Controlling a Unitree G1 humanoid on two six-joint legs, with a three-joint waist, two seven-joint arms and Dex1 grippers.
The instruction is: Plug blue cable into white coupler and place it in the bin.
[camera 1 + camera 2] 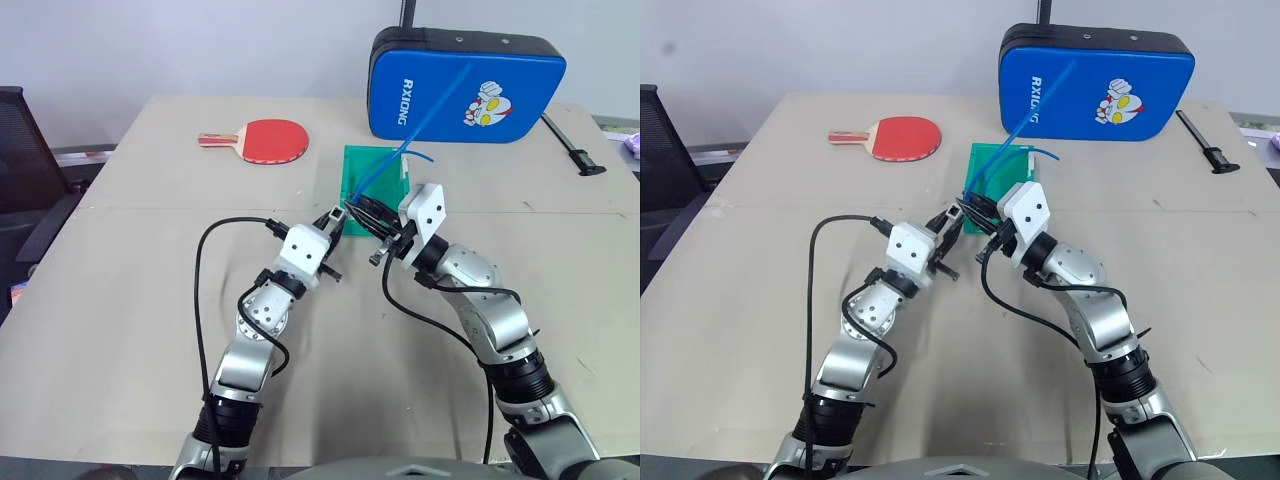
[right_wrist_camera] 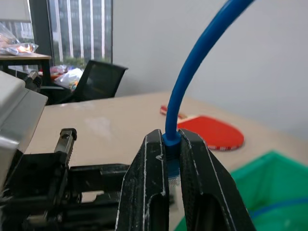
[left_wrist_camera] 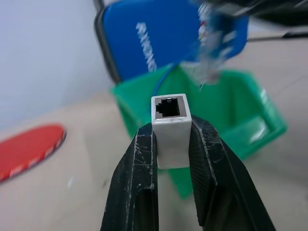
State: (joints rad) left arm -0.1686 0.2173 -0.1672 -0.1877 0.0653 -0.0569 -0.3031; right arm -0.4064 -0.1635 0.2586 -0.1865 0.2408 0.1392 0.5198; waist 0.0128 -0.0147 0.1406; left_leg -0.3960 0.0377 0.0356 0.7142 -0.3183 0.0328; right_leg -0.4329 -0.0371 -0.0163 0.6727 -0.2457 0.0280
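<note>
Left wrist view: your left gripper [image 3: 171,144] is clamped on the white coupler [image 3: 170,126], the dark socket facing the camera. Right wrist view: your right gripper [image 2: 173,159] is closed tight on the blue cable [image 2: 202,53] just behind its clear plug, which sits between the fingers [image 2: 154,173].

Step in hand, as judged: alignment before insertion. In the head views both grippers meet above the tabletop [image 1: 120,300], just in front of the bin's near edge, coupler and plug close together but apparently not yet mated; the socket looks empty.

Next move calls for: bring the plug's tip square to the socket, match the clip side to the notch, then push straight along the socket axis. Little of the plug sticks out past the fingers, so watch that the fingertips do not foul the coupler first.

Containers: the bin [image 1: 362,165] is green and open-topped. The cable's free length rises from the right gripper and arcs over it; whether anything else lies inside, you cannot tell.
</note>
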